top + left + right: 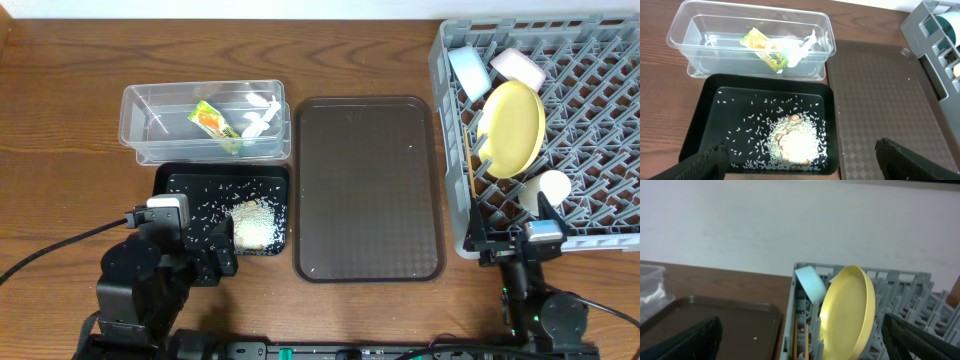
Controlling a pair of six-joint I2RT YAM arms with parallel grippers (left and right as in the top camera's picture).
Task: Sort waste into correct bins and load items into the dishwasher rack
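Standing edgewise in the rack is the yellow plate; left gripper and right gripper gape.

Tabletop, left: tub at back, wrapper and scrap inside. Shallow tray just in front of the tub, with rice in it, heaped toward its right side. Centre: serving tray, just right of both. Far right: rack. In the rack: plate on edge, left bowl and right bowl behind it, cup in front.
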